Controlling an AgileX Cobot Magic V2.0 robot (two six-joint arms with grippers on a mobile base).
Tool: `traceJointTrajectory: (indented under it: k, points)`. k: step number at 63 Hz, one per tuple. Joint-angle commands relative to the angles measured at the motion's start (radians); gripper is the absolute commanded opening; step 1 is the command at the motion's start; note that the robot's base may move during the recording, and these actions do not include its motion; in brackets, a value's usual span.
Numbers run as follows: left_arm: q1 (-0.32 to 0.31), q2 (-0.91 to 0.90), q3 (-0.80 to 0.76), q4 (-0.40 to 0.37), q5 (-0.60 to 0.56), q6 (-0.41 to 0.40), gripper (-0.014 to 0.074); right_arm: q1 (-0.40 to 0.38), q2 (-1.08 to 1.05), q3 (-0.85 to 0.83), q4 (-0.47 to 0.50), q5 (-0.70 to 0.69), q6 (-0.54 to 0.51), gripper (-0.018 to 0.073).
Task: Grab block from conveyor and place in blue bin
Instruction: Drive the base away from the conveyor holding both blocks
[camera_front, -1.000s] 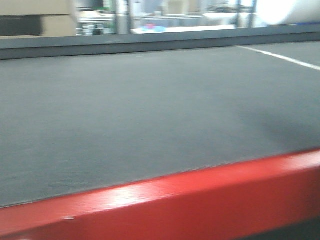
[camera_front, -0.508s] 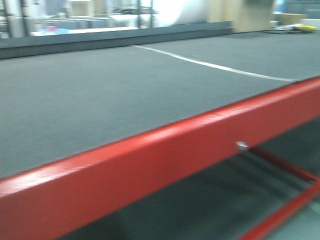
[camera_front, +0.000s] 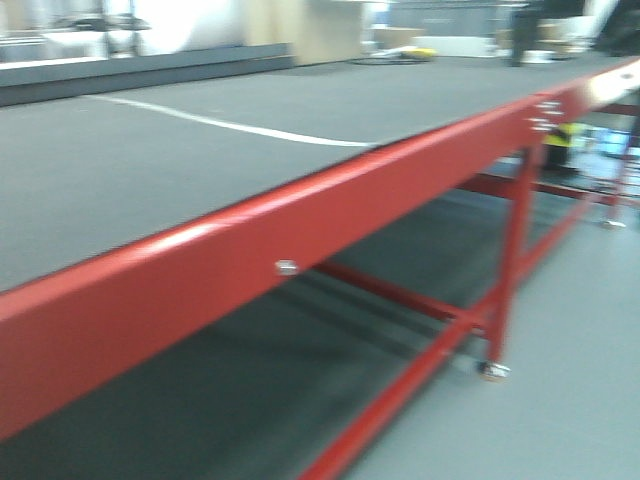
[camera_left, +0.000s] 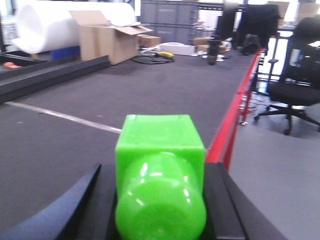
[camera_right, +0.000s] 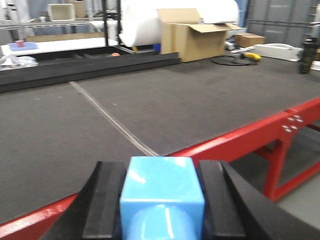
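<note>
Left wrist-mounted: left fingers (camera_left: 82, 202) pinching green block (camera_left: 160, 167), conveyor (camera_left: 75, 100) beyond.
Right wrist-mounted: right fingers (camera_right: 106, 200) pinching blue block (camera_right: 162, 192).

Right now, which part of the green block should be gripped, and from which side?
Its two flat, parallel side faces, coming from the rounded end: the bulge offers no flat seat. The left gripper holds the green block otherwise, fingers against the rounded bulge. The right gripper holds the blue block by the cube's sides.

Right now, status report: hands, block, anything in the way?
Left hand shut on green block. Right hand shut on blue block. Conveyor ahead, blue bin not in view. Nothing seen in the way.
</note>
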Motion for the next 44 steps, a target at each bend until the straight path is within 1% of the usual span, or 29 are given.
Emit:
traceJointTrajectory:
  k: [1,44]
  points:
    - [-0.005,-0.006,-0.005,-0.006,-0.02,-0.001,-0.0111,0.003,-0.005,0.001,-0.001,-0.016,-0.004,-0.0167]
    - [-0.005,-0.006,-0.005,-0.006,-0.02,-0.001,-0.0111,0.003,-0.005,0.001,-0.001,-0.016,-0.004,-0.0167]
